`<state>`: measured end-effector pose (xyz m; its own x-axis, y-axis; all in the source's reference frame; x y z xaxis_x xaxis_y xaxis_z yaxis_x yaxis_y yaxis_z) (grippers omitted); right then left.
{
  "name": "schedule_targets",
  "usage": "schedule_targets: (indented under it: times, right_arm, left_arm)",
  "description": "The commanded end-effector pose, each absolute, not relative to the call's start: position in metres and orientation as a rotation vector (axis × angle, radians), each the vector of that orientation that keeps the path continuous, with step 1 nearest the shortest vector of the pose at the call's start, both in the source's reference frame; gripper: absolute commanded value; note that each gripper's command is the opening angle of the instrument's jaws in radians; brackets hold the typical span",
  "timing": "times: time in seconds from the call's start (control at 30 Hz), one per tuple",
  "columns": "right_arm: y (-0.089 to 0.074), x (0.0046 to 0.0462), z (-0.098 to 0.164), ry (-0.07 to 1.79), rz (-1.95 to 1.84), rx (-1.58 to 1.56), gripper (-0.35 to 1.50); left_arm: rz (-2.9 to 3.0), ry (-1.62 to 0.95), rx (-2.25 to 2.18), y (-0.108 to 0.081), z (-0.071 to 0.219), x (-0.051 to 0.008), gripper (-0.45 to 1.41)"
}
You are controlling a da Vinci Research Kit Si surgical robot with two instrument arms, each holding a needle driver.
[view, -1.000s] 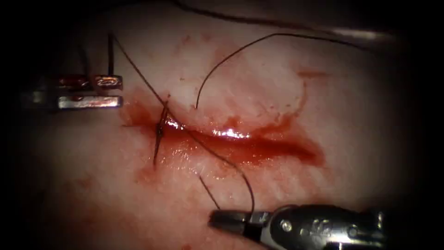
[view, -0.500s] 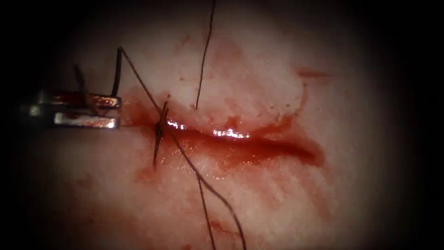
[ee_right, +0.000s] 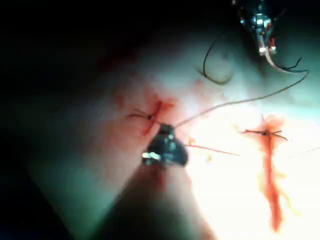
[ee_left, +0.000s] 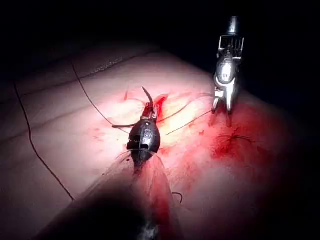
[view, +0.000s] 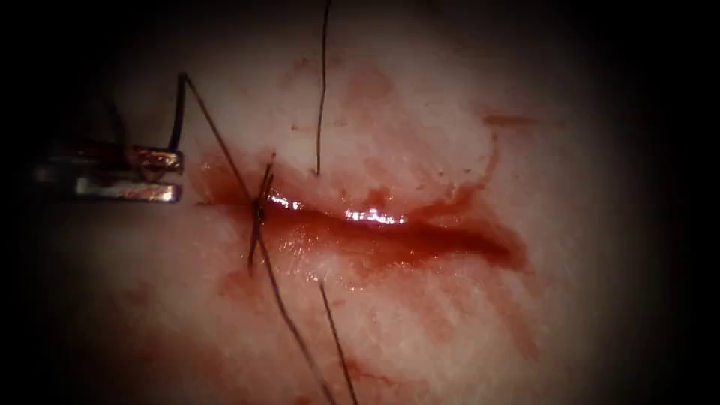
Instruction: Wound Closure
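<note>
The cut (view: 390, 232) runs across the tissue, wet with red fluid, with a stitch (view: 258, 211) at its left end. Left of the cut, my left tool (view: 174, 176) is shut on the needle (view: 178, 112), which stands up from the jaws and is not in the tissue. Thread (view: 217, 139) runs from the needle's upper end down to the stitch. In the left wrist view the left tool (ee_left: 150, 112) holds the dark needle (ee_left: 148, 97). My right tool (ee_left: 222, 107) stands beyond it, with thread running to its jaws.
One thread strand (view: 322, 90) rises straight from the cut's far edge. Two more strands (view: 300, 341) trail from the stitch and the near edge toward the bottom. A second red patch with a tied stitch (ee_left: 235, 137) lies beside the right tool.
The right tool, shut on thread at the bottom a second ago, has left the endoscope view. The curled far strand has straightened upward. The left tool has drifted slightly left.
</note>
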<state>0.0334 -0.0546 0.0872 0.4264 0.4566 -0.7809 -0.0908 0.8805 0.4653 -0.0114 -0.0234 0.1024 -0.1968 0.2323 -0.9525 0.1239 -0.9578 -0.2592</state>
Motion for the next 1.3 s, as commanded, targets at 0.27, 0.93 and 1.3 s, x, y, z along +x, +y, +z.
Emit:
schedule_targets:
  times: [0.27,0.93,1.3]
  right_arm:
    - [-0.05,0.0298,0.09,1.072,0.348,0.289,1.15]
    - [-0.047,0.0361,0.099,1.054,0.386,0.177,0.98]
    - [-0.047,0.0378,0.1,1.051,0.39,0.171,-0.08]
  left_arm:
    - [2.372,-0.479,-1.913,-0.023,0.103,-0.0083,-0.45]
    - [2.394,-0.487,-1.891,-0.022,0.102,-0.0068,-0.45]
    - [2.4,-0.479,-1.883,-0.023,0.102,-0.0072,-0.45]
